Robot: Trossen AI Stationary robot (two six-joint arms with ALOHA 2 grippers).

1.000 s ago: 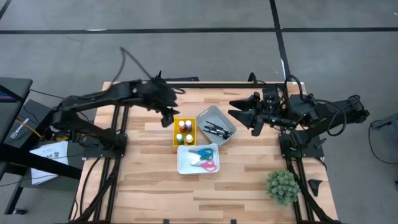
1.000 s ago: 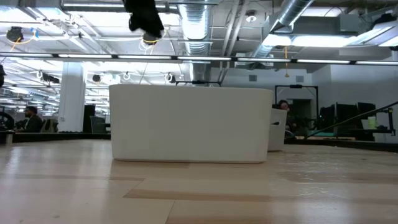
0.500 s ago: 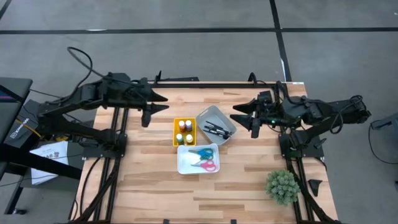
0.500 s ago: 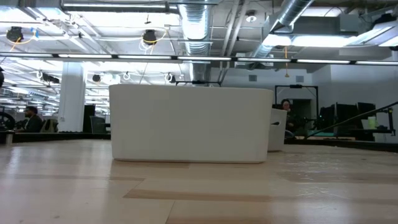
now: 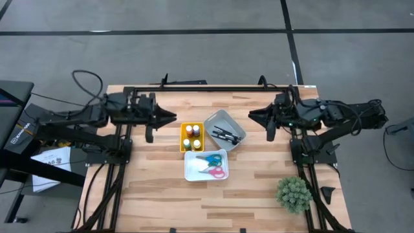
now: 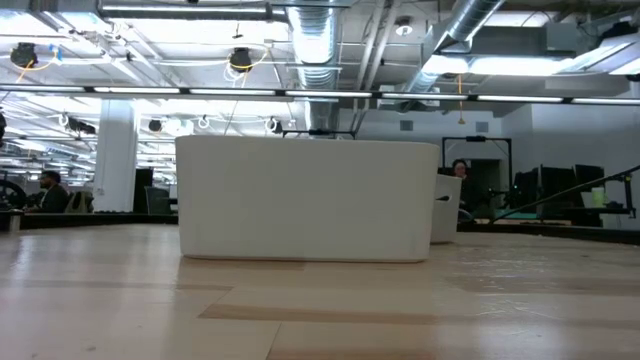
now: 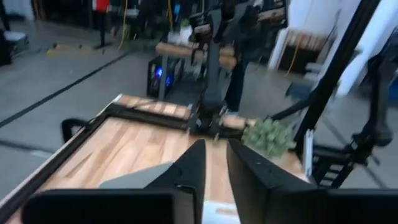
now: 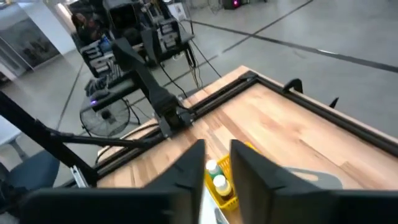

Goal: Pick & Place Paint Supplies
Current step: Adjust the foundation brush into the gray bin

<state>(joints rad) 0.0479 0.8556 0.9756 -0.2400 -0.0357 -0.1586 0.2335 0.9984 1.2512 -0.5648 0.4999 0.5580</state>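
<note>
Counts, all placed rel. to the yellow tray (image 5: 192, 136) at table centre:

- Trays: 3. Yellow one, a grey tray (image 5: 224, 130) touching its right side, a white tray (image 5: 204, 166) just in front.
- Paint bottles (image 5: 188, 136): 4 caps visible in the yellow tray, 2 rows of 2; orange and purple behind, green and yellow in front.
- Paintbrushes (image 5: 226, 135): dark thin ones in the grey tray, approx. 2–3, can't separate exactly.
- Scissors: 2 in the white tray, blue-handled pair (image 5: 209, 158) and pink-handled pair (image 5: 214, 171).
- Fuzzy green plant (image 5: 294, 193): 1, well right of and in front of the trays.
- Robot arms: 2, one each side.
</note>
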